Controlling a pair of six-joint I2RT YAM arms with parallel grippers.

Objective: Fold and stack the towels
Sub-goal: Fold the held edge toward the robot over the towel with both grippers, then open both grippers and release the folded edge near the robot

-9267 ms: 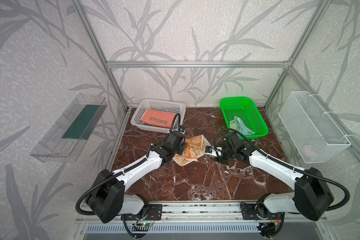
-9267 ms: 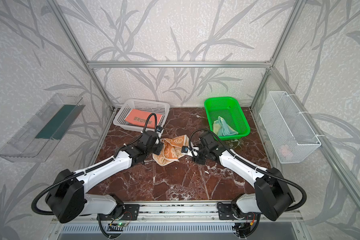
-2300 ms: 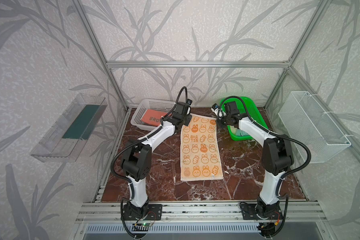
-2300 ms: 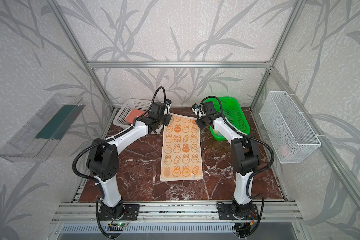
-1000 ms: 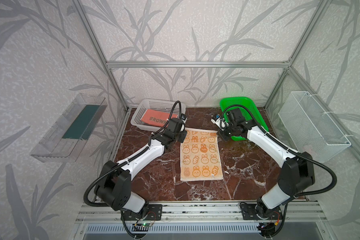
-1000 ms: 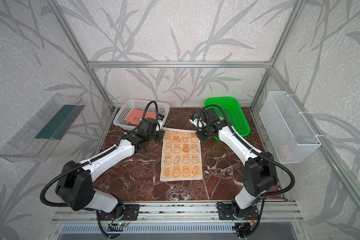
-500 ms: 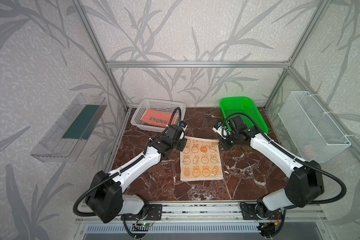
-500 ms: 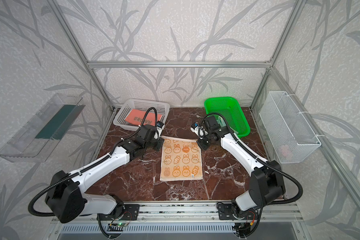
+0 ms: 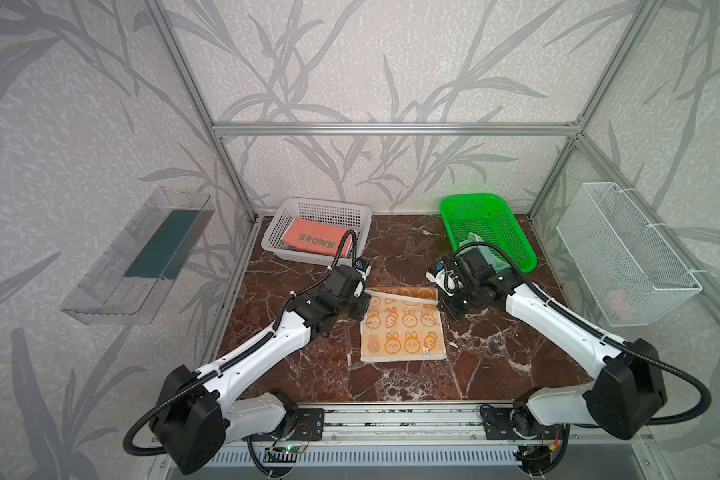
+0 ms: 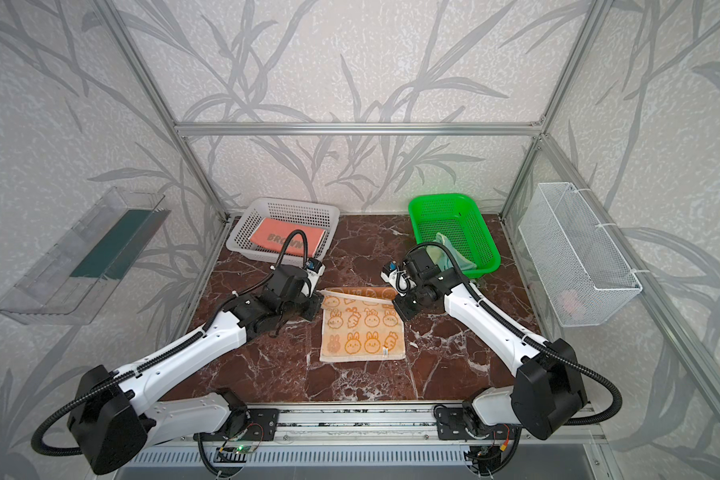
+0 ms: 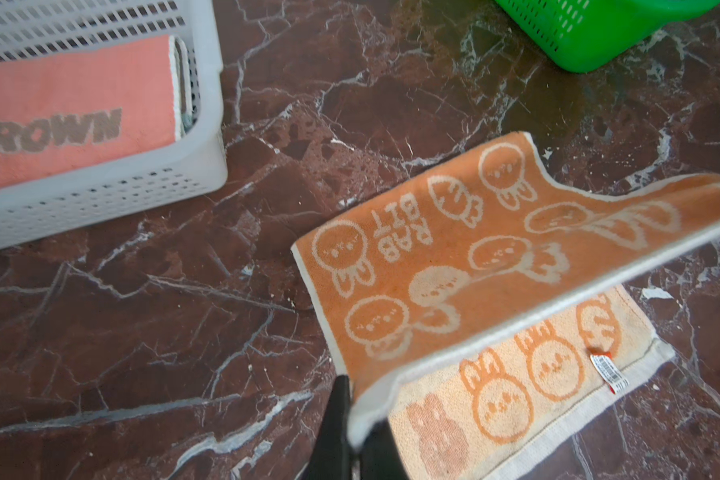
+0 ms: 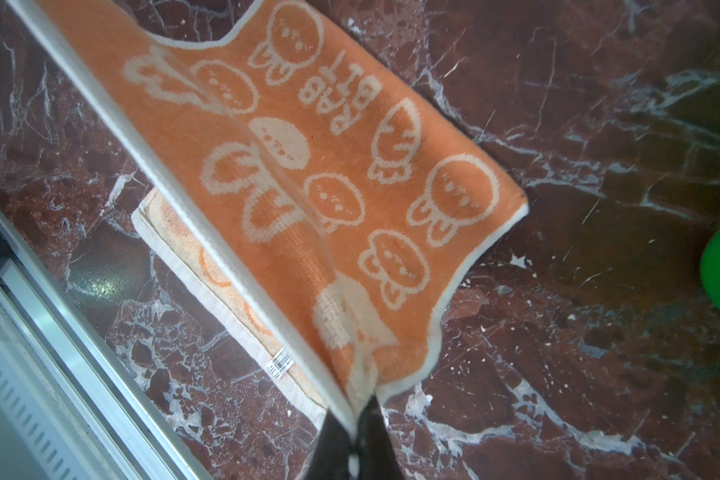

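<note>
orange rabbit towel point(image 9: 404, 332): mid-fold on the marble table point(image 9: 495, 357); judged risk of a skewed fold if the arms travel unevenly, or of a corner slipping from so thin a pinch. near half lies flat, far hem raised above it, one corner clamped in the left gripper point(image 9: 361, 296), the other in the right gripper point(image 9: 440, 301), jaws closed on the cloth. beyond this towel: salmon towel point(image 9: 313, 242) folded in white basket point(image 9: 281, 216), pale blue towel point(image 9: 481, 245) in green basket point(image 9: 512, 232).

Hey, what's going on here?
Two robot arms are mid-fold on the orange rabbit towel. The left gripper and right gripper each pinch a corner of one edge, lifted over the part lying flat. The pink BROWN towel lies folded in the white basket; a pale towel sits in the green basket.
</note>
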